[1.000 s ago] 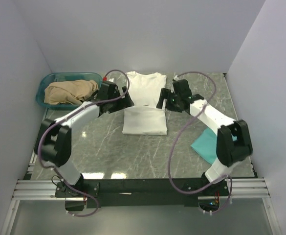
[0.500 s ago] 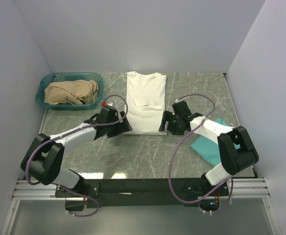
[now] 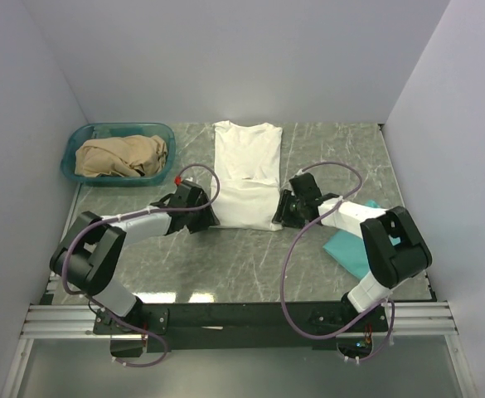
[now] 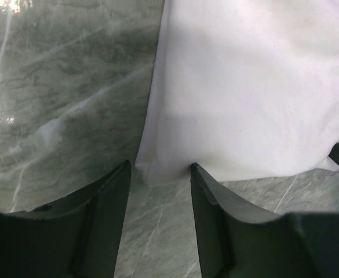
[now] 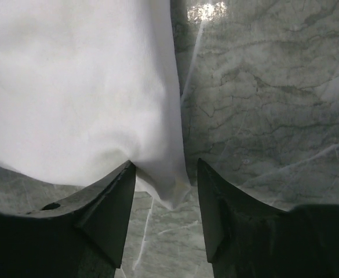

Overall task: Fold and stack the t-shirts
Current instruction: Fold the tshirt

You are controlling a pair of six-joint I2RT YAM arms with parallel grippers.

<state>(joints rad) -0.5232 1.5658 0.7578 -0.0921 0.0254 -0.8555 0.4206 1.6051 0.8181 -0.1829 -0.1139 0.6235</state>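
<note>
Left gripper [image 4: 160, 168], right gripper [image 5: 166, 165] straddle white t-shirt [image 3: 246, 157] near corners

A robotics lab test cell: a left arm [image 3: 134, 220] and a right arm [image 3: 350, 217] stand mounted by an aluminium rail [image 3: 60, 322] at the edge of a marble-patterned table [image 3: 225, 257]; plain pale walls [image 3: 242, 58] box in three sides; purple cables [image 3: 290, 249] loop loose. A white t-shirt [image 3: 246, 166] and a teal basket [image 3: 118, 127] of cloth lie on the table.

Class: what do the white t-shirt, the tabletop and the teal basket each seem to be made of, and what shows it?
White t-shirt: soft matte cloth, perhaps cotton; it creases and folds. Tabletop: glossy grey-green stone look, veined and reflecting light; possibly laminate. Teal basket: likely plastic; smooth, stiff, curved rim.
</note>
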